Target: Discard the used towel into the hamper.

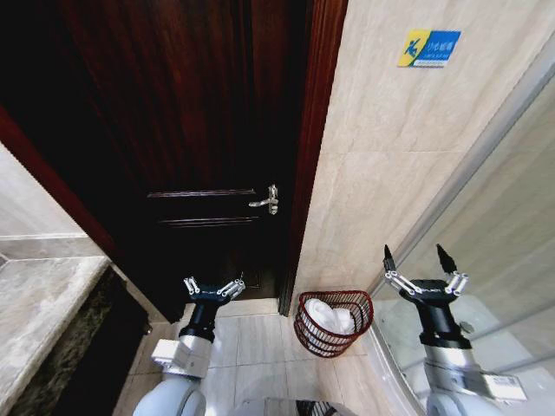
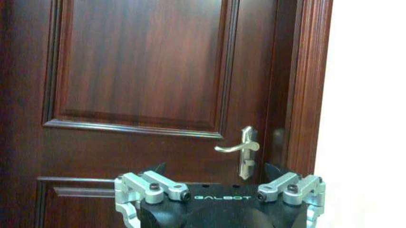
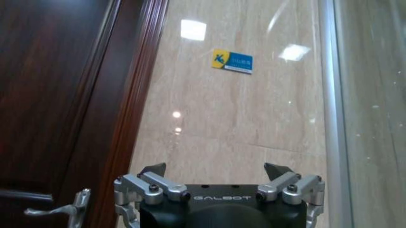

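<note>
The hamper (image 1: 309, 334), a small round reddish-brown wicker basket, stands on the tiled floor against the beige wall, just right of the door frame. A white towel (image 1: 334, 317) lies bunched inside it. My left gripper (image 1: 213, 286) is raised in front of the door, left of the hamper, open and holding nothing; the left wrist view shows this gripper (image 2: 216, 167) facing the door. My right gripper (image 1: 416, 256) is held up to the right of the hamper, near the glass, open and holding nothing; the right wrist view has it (image 3: 216, 168) facing the wall.
A dark wooden door (image 1: 191, 130) with a silver lever handle (image 1: 265, 201) is shut ahead. A marble counter (image 1: 43, 303) runs along the left. A glass shower partition (image 1: 494, 251) with a metal frame closes off the right. A blue sign (image 1: 429, 48) is on the wall.
</note>
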### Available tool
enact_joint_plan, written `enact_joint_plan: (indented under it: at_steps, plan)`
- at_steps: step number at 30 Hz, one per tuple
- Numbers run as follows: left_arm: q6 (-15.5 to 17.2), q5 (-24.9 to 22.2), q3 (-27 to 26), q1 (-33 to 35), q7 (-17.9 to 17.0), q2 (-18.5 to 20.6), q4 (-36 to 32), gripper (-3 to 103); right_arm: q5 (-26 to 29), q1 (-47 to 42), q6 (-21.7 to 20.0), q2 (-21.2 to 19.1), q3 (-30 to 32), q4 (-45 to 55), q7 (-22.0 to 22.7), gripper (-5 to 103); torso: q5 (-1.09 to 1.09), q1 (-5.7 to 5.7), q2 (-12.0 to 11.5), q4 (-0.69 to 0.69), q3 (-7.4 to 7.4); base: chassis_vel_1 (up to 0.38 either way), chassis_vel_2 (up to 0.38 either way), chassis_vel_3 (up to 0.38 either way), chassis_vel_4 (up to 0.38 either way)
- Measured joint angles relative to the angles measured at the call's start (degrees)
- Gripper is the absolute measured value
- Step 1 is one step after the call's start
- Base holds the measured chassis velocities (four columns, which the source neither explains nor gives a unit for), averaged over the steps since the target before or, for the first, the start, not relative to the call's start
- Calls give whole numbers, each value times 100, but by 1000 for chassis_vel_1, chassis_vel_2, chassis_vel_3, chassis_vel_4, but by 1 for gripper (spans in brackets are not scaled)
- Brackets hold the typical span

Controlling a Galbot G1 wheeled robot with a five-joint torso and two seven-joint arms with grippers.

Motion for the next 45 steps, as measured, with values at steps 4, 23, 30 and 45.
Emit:
enact_joint_plan:
  at_steps: [4, 23, 30, 45]
  plan:
    - [0, 0, 0, 0, 0, 0, 0, 100, 111, -4, 27, -2, 17, -54, -101, 100, 0, 0, 0, 0, 0, 0, 0, 0, 0]
    - [0, 0, 0, 1, 0, 0, 0, 100, 281, -42, 218, -7, 88, -190, -161, 100, 0, -4, 1, 0, -2, 79, -77, -72, 81]
    - [0, 0, 0, -1, 0, 0, 0, 100, 375, -125, 281, -8, 128, -141, -181, 100, 0, 2, -1, 0, 1, 19, -22, -11, 18]
    - [0, 0, 0, 0, 0, 0, 0, 100, 445, -178, 456, -8, 166, -152, -349, 100, 0, -1, 0, 0, -1, 92, -110, -95, 99]
